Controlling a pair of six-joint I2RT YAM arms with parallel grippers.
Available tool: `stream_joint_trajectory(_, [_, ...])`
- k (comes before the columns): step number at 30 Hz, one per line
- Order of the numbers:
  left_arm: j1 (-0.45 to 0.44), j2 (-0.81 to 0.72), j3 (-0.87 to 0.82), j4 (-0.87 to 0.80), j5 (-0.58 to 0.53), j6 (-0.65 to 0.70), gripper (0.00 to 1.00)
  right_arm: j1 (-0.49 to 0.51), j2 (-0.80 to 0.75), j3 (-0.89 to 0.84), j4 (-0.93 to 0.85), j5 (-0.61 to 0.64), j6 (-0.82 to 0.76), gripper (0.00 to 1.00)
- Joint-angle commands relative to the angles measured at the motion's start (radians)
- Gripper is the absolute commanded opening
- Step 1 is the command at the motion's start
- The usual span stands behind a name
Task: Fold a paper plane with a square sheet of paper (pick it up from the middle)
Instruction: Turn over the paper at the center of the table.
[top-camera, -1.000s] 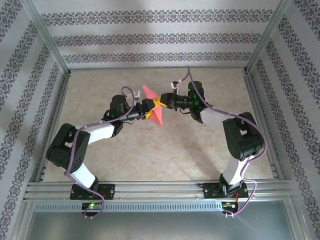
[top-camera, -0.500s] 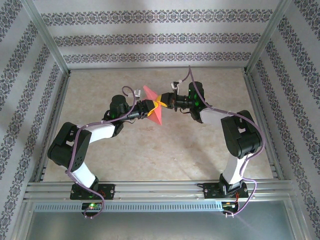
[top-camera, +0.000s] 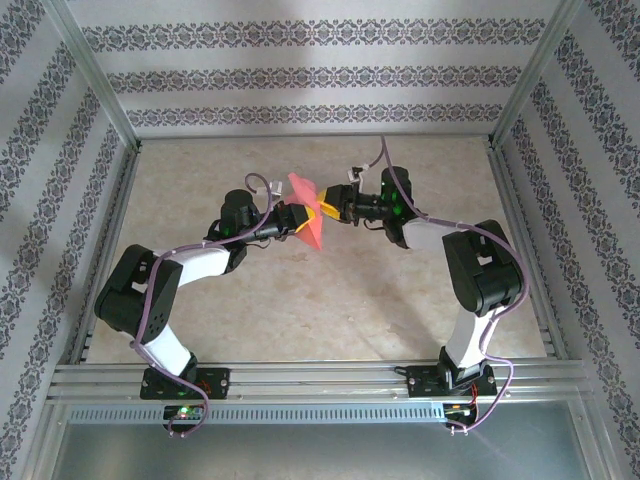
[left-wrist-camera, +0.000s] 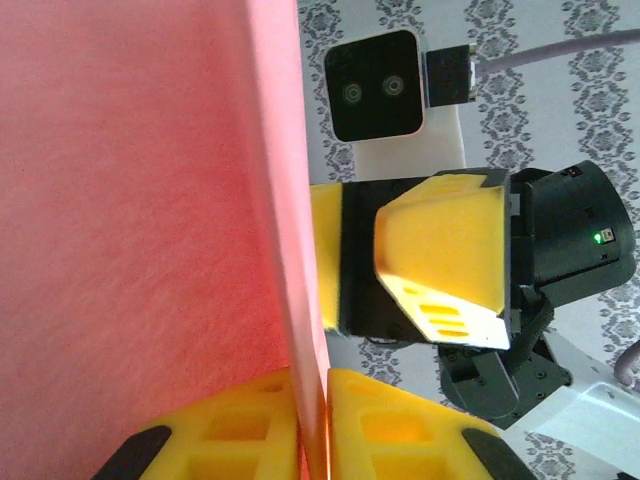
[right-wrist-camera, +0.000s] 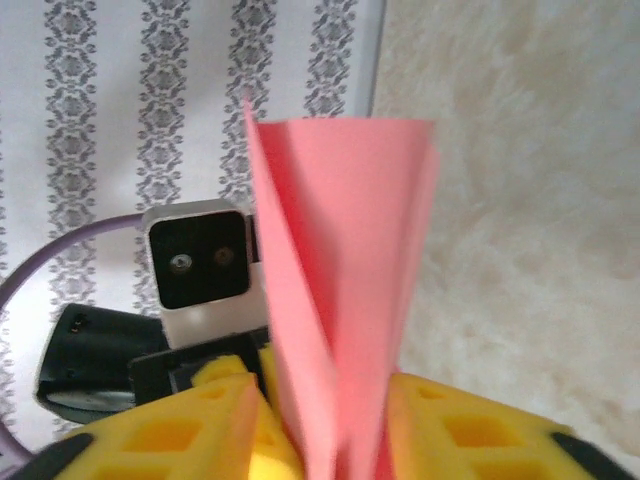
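The square sheet of paper (top-camera: 311, 230) is folded and held in the air above the table's middle, between the two arms. My left gripper (top-camera: 297, 218) is shut on its lower edge. In the left wrist view the pink-red paper (left-wrist-camera: 140, 200) covers the left half, with the left gripper (left-wrist-camera: 312, 390) pinching its folded edge. From the right, my right gripper (top-camera: 327, 208) meets the sheet. In the right wrist view the right gripper (right-wrist-camera: 325, 405) has its jaws apart, and the splayed, blurred paper (right-wrist-camera: 345, 250) stands between them. The right gripper (left-wrist-camera: 400, 265) appears just right of the paper's edge.
The beige table (top-camera: 330, 300) lies below both arms, fenced by aluminium rails (top-camera: 320, 375) in front and patterned walls (top-camera: 300, 75) behind and at the sides. Purple cables (top-camera: 380, 150) loop over both wrists.
The paper hangs much as it did before. The right gripper has drawn slightly to the right, away from the sheet's middle. The left arm has barely moved.
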Motion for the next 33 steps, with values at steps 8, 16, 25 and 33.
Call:
stream_joint_trajectory(8, [0.008, -0.134, 0.175, -0.706, -0.178, 0.422, 0.14, -0.126, -0.247, -0.063, -0.413, 0.225, -0.397, 0.54])
stream_joint_trajectory(16, [-0.002, -0.087, 0.476, -1.364, -0.609, 0.713, 0.14, -0.139, -0.435, -0.067, -0.727, 0.554, -0.667, 0.70])
stream_joint_trajectory(25, [-0.080, 0.099, 0.729, -1.711, -1.118, 0.792, 0.14, -0.150, -0.598, -0.120, -0.798, 0.793, -0.798, 0.98])
stream_joint_trajectory(33, [-0.164, 0.349, 0.872, -1.877, -1.449, 0.777, 0.14, -0.169, -0.674, -0.184, -0.780, 0.901, -0.803, 0.98])
